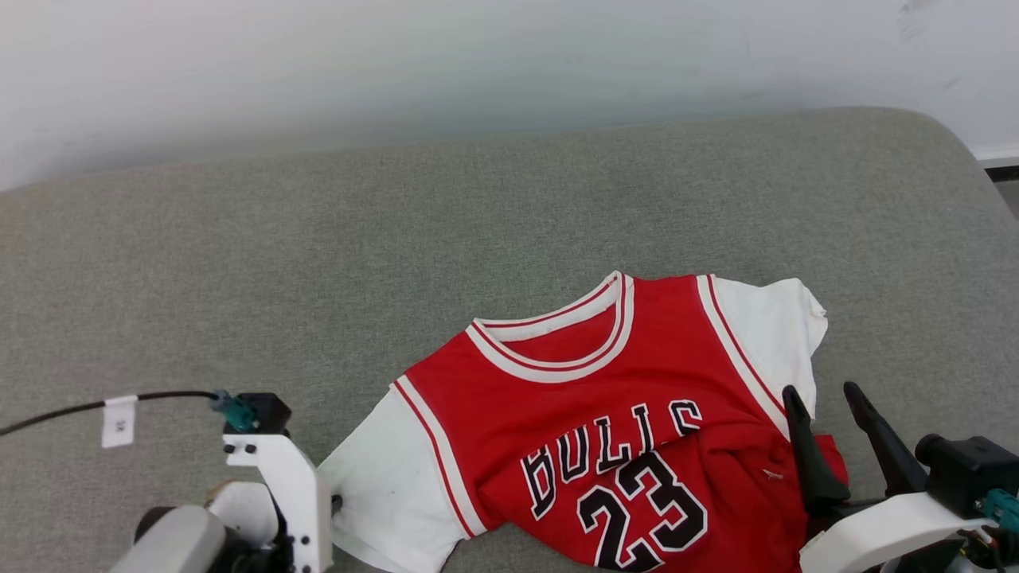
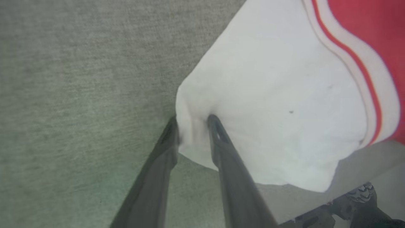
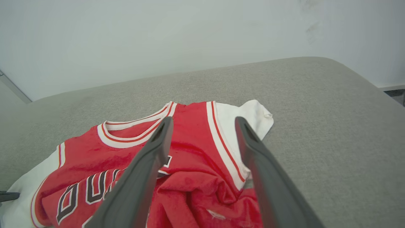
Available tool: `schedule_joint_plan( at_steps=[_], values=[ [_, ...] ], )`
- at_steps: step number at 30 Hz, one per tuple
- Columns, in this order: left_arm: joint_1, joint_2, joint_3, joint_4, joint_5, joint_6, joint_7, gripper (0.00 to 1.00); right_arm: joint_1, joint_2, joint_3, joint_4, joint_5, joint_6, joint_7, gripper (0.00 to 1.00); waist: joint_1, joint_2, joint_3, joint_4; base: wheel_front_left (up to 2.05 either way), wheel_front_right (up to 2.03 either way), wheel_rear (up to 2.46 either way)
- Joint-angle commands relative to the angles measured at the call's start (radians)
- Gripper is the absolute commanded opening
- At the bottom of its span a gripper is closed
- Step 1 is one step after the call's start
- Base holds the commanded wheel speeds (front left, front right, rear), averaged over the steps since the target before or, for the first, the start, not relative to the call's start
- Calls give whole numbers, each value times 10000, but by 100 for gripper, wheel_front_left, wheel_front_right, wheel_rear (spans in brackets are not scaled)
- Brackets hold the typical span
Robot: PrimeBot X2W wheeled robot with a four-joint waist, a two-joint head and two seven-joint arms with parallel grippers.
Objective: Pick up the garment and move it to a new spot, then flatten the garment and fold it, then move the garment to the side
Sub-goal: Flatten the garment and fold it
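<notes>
On grey cushion [image 1: 478, 223], garment [image 1: 605, 382] reads "BULLS", "23"; left fingers [image 2: 228, 158] pinch sleeve [image 2: 278, 104].

The head view's bottom edge cuts off the jersey [image 1: 605, 398] at its hem and through the foot of the "23". Bunched red cloth at its lower right swallows the end of the lettering. The left gripper [image 2: 193, 122] has its fingers hidden behind its white wrist bracket [image 1: 286, 485] there. The print on the cable tag [image 1: 119, 422] is too small to read. The left wrist view shows the sleeve soft and blurred. In the right wrist view one finger [image 3: 142, 177] of the right gripper [image 3: 204, 122] covers part of the lettering.
</notes>
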Motion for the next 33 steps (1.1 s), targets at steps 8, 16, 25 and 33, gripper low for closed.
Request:
schedule_joint_plan(
  at_steps=[8, 16, 25, 33],
  values=[
    [482, -408, -46, -117, 888, 355, -2040, 0, 36, -145, -396, 17, -22, -3, 260, 100, 1, 0, -598, 361, 0, 0, 0],
    [261, -215, 435, -1176, 1762, 1024, -3849, 0, -438, -617, -1623, 1019, 871, -2, 2008, 100, 1, 0, -612, 869, 0, 0, 0],
    [-339, -110, 611, -2701, 2448, 1363, -4669, 0, -2550, -1532, -2915, 3488, 1916, -2, 5050, 100, 1, 0, 379, 1449, 0, 0, 0],
    [-905, -194, 471, -3700, 2898, 1460, -4796, 0, -4611, -2081, -2990, 4927, 1695, -3, 6703, 100, 1, 0, 1414, 1931, 0, 0, 0]
  ],
)
